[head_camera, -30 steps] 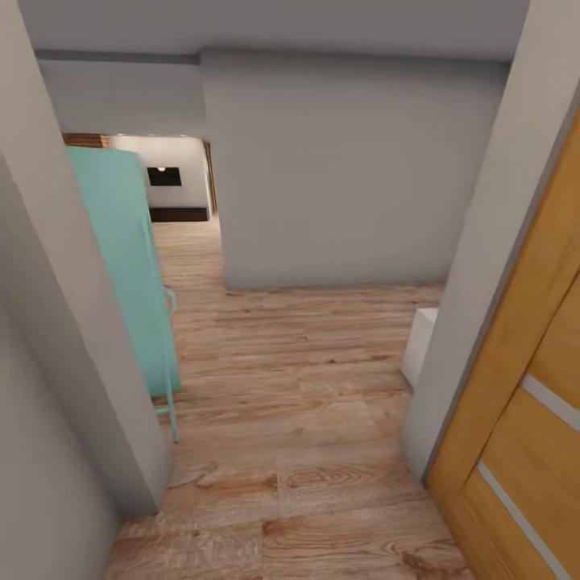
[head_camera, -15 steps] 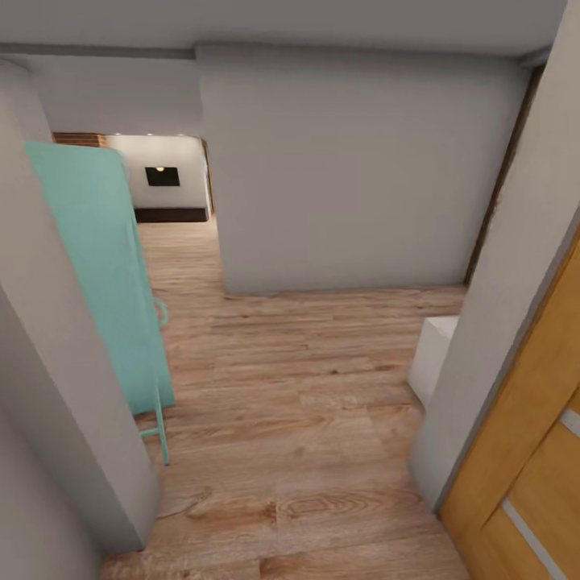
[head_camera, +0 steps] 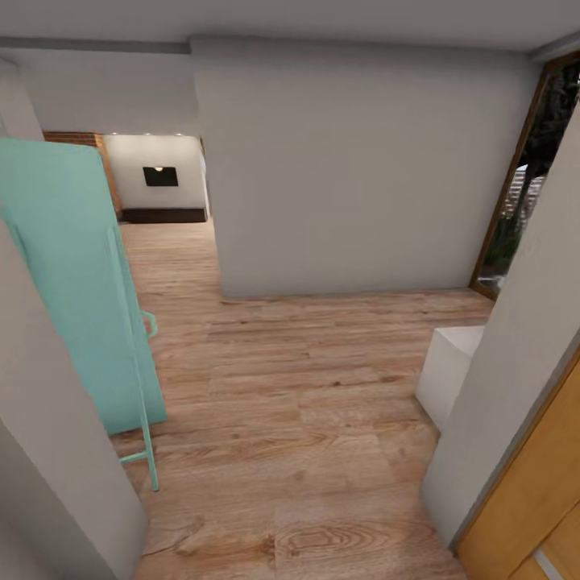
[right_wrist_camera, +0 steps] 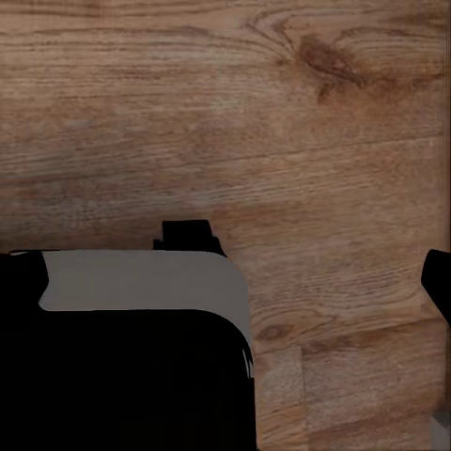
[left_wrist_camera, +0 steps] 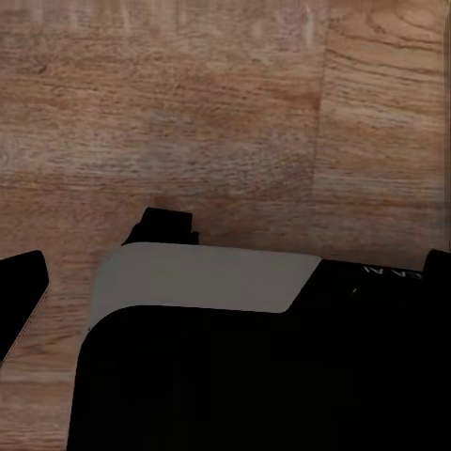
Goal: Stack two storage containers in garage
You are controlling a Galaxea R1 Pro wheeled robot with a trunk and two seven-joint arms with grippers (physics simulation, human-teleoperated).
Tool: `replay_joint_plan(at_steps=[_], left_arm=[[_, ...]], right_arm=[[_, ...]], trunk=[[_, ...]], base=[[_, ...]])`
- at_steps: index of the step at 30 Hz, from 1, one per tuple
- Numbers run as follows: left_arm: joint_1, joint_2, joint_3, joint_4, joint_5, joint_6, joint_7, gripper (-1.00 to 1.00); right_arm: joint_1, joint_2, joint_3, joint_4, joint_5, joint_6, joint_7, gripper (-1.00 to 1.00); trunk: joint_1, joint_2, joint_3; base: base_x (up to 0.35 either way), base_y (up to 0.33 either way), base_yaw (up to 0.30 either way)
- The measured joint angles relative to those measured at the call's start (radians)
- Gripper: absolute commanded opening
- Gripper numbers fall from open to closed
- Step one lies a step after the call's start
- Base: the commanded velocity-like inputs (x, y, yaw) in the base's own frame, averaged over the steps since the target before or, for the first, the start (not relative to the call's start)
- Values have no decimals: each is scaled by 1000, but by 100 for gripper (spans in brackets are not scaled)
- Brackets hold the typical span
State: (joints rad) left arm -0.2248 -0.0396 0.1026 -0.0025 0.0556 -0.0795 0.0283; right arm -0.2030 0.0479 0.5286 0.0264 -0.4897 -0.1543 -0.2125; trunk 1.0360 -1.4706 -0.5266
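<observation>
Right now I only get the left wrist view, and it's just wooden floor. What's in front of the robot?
Observer: A plain grey wall stands straight ahead.
Operator: Can we get past it?
Observer: Probably. Left of it the way opens, and far down there a black TV hangs on a white wall.
Operator: Is anything close by that we could bump?
Observer: A mint-green panel stands close on the left, right beside the path.
</observation>
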Motion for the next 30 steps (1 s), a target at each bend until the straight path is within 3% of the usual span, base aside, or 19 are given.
replay_joint_plan(at_steps=[30], left_arm=[[0,-2,0,0,-1,5,0,100]], right_arm=[[0,2,2,-3,-5,-2,6,100]], trunk=[[0,0,0]], base=[[321,0,0]])
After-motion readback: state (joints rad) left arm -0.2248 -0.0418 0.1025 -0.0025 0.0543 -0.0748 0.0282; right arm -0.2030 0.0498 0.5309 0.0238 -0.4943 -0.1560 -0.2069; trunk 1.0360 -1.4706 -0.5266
